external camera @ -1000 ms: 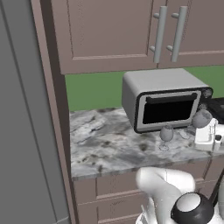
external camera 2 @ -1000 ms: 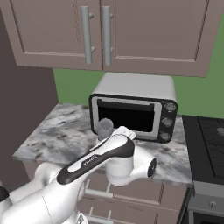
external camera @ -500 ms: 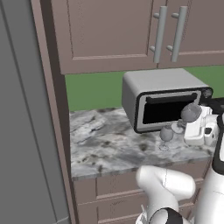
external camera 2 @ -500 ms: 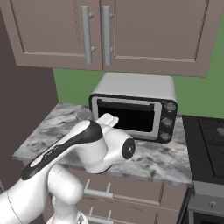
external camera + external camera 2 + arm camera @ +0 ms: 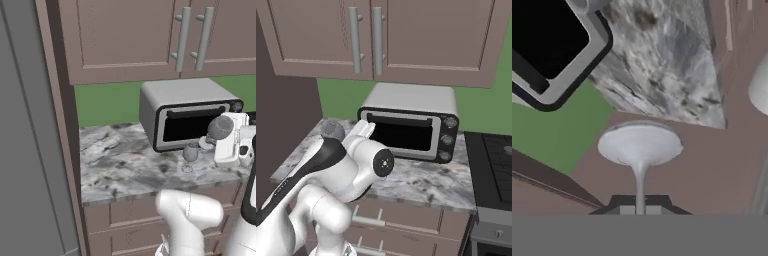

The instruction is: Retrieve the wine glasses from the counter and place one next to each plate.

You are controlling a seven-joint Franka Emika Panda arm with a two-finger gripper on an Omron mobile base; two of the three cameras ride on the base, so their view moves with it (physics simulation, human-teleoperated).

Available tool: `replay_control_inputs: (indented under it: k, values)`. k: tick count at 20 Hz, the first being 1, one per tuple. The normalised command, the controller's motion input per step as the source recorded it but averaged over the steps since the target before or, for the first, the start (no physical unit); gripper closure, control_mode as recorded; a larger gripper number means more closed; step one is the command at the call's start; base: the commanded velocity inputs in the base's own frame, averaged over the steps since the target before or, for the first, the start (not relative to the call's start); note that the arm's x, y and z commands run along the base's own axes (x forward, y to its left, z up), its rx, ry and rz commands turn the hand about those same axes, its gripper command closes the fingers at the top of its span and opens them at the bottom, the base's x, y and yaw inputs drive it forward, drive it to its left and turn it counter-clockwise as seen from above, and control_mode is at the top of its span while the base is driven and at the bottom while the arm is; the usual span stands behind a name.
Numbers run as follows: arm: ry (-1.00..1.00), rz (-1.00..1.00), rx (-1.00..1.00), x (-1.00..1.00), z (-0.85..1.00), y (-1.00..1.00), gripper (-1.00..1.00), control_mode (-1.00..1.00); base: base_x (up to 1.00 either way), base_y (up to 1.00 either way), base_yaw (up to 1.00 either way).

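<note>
Counter (image 5: 115,165): grey-white marbled stone top on mauve-brown drawer fronts, set against a green wall, with brown upper cabinets (image 5: 125,40) above it.

Toaster oven (image 5: 187,112): silver-grey box with a dark glass door, standing toward the back of the counter; three round knobs show down its right side in the right base view.

Gripper (image 5: 227,142): white hand at the right edge of the left base view, in front of the toaster oven's door and above the counter. Its two dark tips sit closed narrowly on the thin stem of a glass, as the hand view shows.

Held wine glass (image 5: 220,127): grey rounded bowl showing just beside the hand in the left base view, lifted clear of the stone. In the hand view its stem rises from between the tips to the flat round foot (image 5: 640,144), seen face-on. In the right base view the bowl (image 5: 332,130) shows above the arm's dark elbow, left of the toaster oven.

Second wine glass (image 5: 190,154): upright on its foot on the counter, just in front of the toaster oven's lower left corner and left of the hand, apart from it.
</note>
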Motion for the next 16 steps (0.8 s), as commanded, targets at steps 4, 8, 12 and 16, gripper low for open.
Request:
replay_control_inputs:
  k: [4,8,12,16]
  values:
    - [0.0,0.0,0.0,0.0,0.0,0.0,1.0,1.0,-0.59,-0.28,0.03]
    - [0.0,0.0,0.0,0.0,0.0,0.0,1.0,1.0,-0.6,-0.56,-0.21]
    - [0.0,0.0,0.0,0.0,0.0,0.0,1.0,1.0,-0.09,-0.14,-0.8]
    - [0.0,0.0,0.0,0.0,0.0,0.0,1.0,1.0,0.0,0.0,-1.0]
